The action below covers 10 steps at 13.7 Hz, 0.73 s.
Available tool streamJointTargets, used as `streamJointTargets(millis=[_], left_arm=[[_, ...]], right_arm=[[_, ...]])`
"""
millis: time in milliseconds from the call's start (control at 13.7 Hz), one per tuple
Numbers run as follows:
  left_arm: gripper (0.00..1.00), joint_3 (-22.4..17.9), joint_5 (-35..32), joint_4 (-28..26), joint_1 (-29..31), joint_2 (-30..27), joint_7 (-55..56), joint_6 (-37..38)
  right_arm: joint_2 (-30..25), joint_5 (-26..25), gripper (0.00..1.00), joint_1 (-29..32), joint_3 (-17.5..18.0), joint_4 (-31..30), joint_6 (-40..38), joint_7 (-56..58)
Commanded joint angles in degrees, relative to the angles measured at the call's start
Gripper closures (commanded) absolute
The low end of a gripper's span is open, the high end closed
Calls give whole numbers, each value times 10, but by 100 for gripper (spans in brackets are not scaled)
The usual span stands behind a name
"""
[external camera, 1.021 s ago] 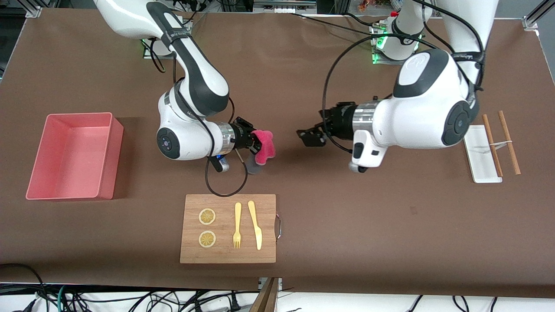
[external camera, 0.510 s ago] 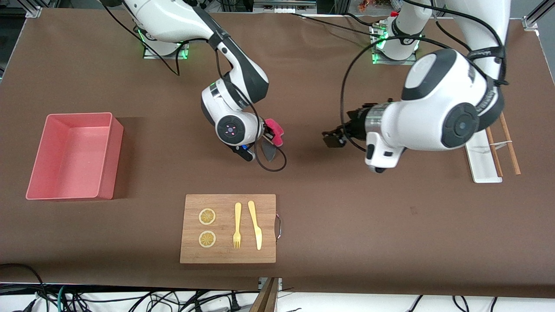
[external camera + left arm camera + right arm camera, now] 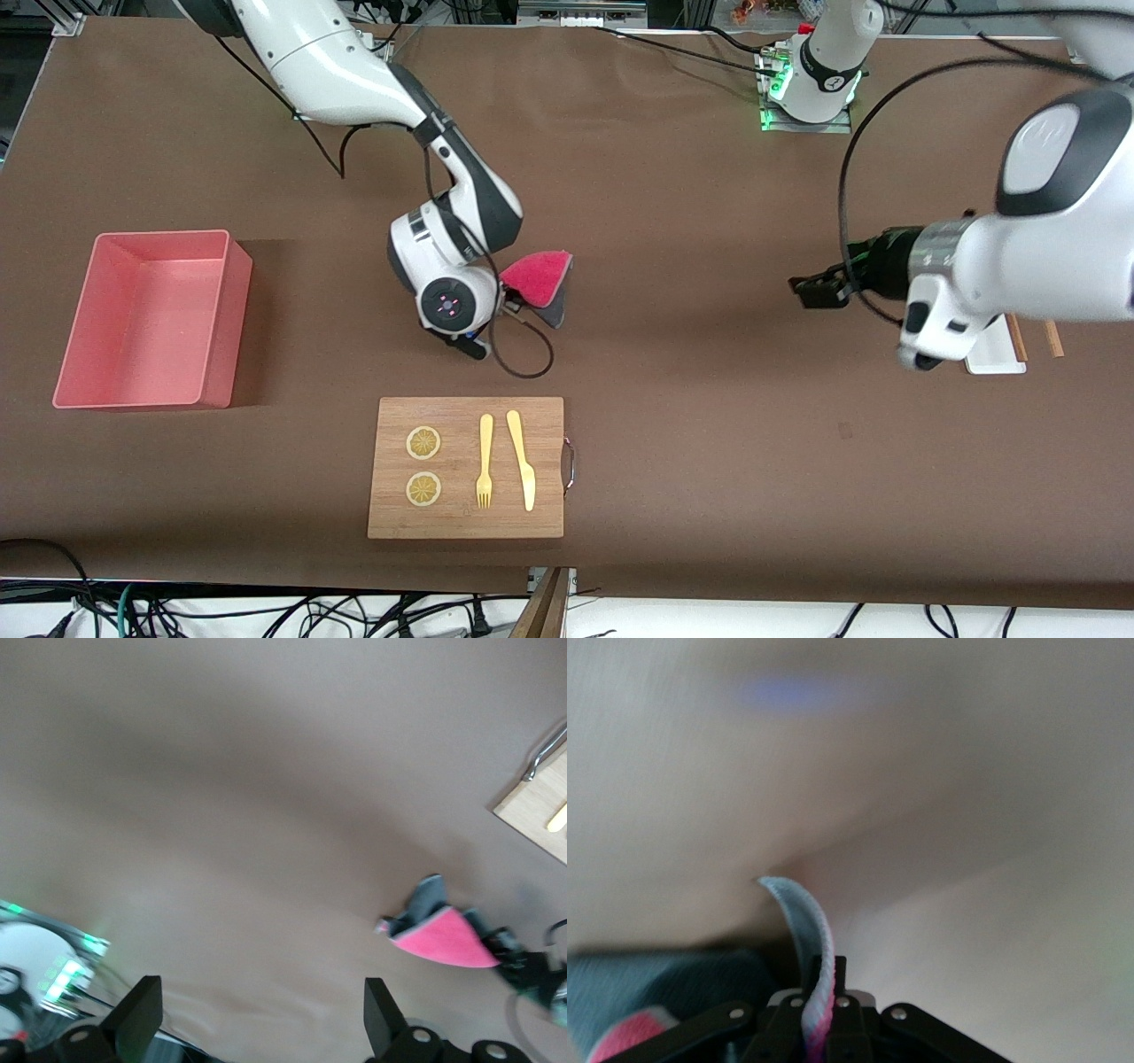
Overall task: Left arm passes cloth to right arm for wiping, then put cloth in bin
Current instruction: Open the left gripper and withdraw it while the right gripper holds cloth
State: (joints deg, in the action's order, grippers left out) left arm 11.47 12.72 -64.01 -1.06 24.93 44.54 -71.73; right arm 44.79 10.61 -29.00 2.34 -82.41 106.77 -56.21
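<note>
The cloth [image 3: 538,273], crimson-pink on top with its dark grey face below, hangs from my right gripper [image 3: 508,299], which is shut on its edge low over the bare brown table. In the right wrist view the stitched cloth edge [image 3: 804,920] is pinched between the jaws of the right gripper [image 3: 819,1028]. My left gripper [image 3: 811,291] is open and holds nothing over the table toward the left arm's end. In its wrist view the left gripper [image 3: 261,1028] has its fingers [image 3: 140,1017] wide apart, and the cloth [image 3: 443,937] shows farther off. The salmon-pink bin [image 3: 234,319] stands at the right arm's end.
A wooden cutting board [image 3: 549,461] with two lemon slices, a fork and a knife lies nearer to the front camera than the cloth. A small white tray [image 3: 985,358] and chopsticks [image 3: 1052,338] lie at the left arm's end, partly hidden by the left arm.
The left arm has drawn back toward its own end of the table, its gripper open. The right arm has turned its wrist, so the cloth now spreads pink side up.
</note>
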Motion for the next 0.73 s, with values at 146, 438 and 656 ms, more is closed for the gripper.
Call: streamJointTargets(millis=[146, 438, 656], left_arm=[[0, 6, -100, -214, 0, -195, -157, -53], [0, 7, -125, -392, 25, -297, -269, -188], [0, 6, -124, -436, 73, -295, -369, -277]], right_arm=[[-1, -21, 100, 95, 6, -8, -15, 129], [-6, -35, 100, 145, -1, -8, -45, 203], [-11, -42, 100, 149, -39, -6, -69, 277]])
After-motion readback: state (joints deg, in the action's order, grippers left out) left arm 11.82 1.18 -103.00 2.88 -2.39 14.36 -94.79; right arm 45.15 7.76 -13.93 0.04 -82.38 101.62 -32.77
